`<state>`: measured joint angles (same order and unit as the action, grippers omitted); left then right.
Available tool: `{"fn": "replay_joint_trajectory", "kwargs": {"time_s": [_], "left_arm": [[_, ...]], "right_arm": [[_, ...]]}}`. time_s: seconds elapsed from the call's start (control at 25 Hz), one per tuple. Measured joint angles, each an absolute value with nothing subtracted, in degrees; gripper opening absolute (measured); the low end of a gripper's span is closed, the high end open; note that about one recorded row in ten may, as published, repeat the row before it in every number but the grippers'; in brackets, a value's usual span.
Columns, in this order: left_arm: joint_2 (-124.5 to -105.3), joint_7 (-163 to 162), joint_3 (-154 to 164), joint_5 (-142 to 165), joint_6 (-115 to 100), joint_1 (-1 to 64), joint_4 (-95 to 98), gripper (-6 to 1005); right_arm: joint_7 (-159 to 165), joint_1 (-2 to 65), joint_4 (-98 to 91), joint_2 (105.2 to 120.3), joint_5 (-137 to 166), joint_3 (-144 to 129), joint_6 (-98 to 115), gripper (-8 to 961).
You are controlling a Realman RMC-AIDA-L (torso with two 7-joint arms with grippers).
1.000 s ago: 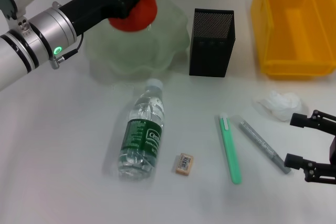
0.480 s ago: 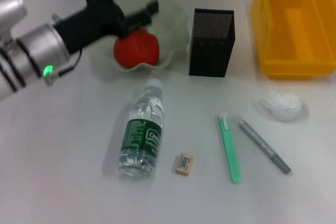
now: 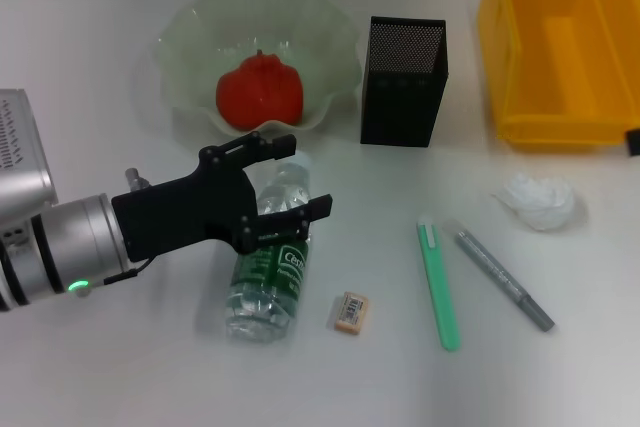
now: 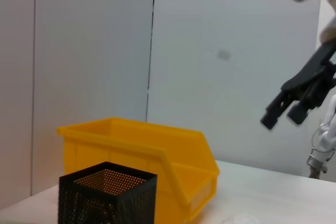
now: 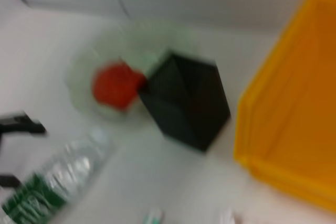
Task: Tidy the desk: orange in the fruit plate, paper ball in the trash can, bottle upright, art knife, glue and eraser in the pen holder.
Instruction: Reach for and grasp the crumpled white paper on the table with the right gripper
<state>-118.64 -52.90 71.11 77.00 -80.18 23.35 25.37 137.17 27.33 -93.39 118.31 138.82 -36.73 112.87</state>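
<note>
Eraser [image 3: 351,311]: lies flat on the bench [image 3: 120,367], nearest the camera, just off the bottle's base and on the near side of the left claw.
Left claw [image 3: 283,178]: spread wide and holding nothing, poised directly over the upper half of the bottle, its fingers bracketing the neck end.
Bottle [image 3: 268,263]: on its side under the left claw, white cap pointing away toward the plate, green label showing past the lower finger.
Green art knife [image 3: 438,285]: flat on the bench to the right of the left claw, well apart from it.
Grey glue stick [image 3: 504,279]: lies just beyond the knife, farther from the claw, at a slant.
Paper ball [image 3: 540,200]: farther right again, near the yellow bin, not yet binned.
Right claw [image 4: 299,95]: raised off to the side (seen only from the left wrist view); its fingers are apart.
Orange [image 3: 260,90]: already resting in the fruit plate [image 3: 190,37], beyond the left claw.
Pen holder [image 3: 402,81]: upright and beyond the claw to its right, nothing visible inside.
Trash can [image 3: 555,47]: farthest right, beyond the paper ball.
Step in hand: the orange looks done, so the bottle appears to be next.
Next move calls for: lowering the left claw around the bottle's body, closing firmly, then tipping it onto its base.
</note>
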Motion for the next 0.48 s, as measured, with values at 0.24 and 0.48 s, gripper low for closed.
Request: {"fn": "replay_joint_trajectory", "kwargs": {"time_s": [0.24,0.48], "left_arm": [[-118.58,-52.8,70.8,76.8,-79.7,22.9,25.4,843],[-118.56,-52.8,70.1,76.6,-79.7,23.1,25.4,842]], "right_arm": [[144.3,31.6,-86.4,119.29,150.5,-52.0,103.9,824],[146.7,33.8,-78.2,119.18,152.4,-59.8,96.3,824]]}}
